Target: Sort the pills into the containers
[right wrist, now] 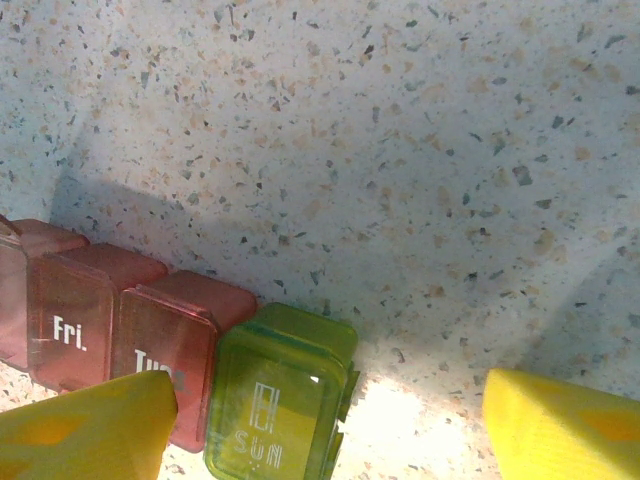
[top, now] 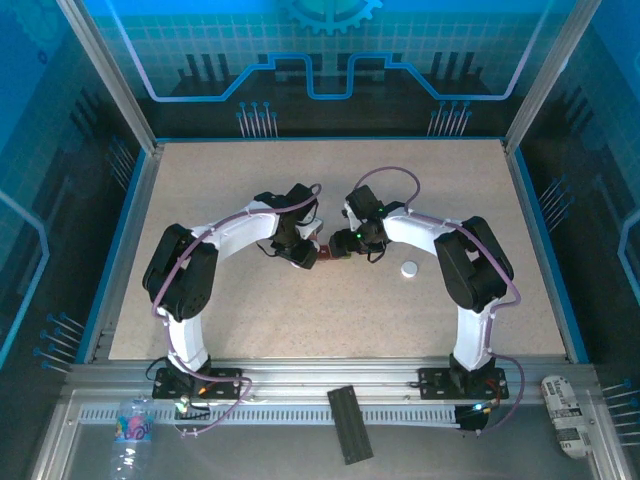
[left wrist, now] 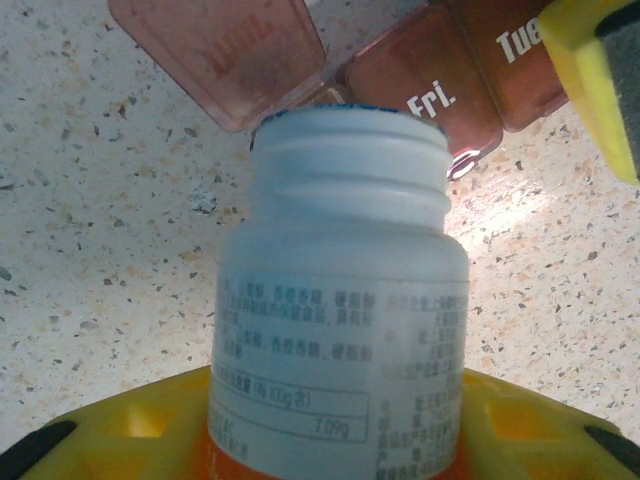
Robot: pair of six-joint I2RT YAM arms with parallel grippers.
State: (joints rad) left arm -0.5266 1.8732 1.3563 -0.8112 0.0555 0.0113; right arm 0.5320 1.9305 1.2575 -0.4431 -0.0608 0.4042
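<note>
Containers point(right wrist: 170, 340), a joined strip of three dark red boxes and a green one, lie at the middle of the bench point(top: 250, 320), between the two pincers. Both arms rise from their bases at the near edge, elbows bowed outward to left and right, forearms folded inward so the wrists almost meet over the strip.

The left pincer point(top: 300, 252) is clamped on a white bottle point(left wrist: 340, 300) with printed text and an orange band. The bottle is uncapped and its open mouth points at the strip, right beside a red compartment whose lid point(left wrist: 215, 55) stands raised; next along are the boxes marked "Fri." and "Tue".

The right pincer point(right wrist: 320, 430) stands wide apart and holds nothing. The green "SUN" box point(right wrist: 280, 390) lies between its yellow fingers point(right wrist: 85, 430); one finger overlaps the "Tue" box, though contact cannot be told, and the other is well clear of the strip.

A small white cap point(top: 409, 268) lies on the bench to the right, near the right arm.
</note>
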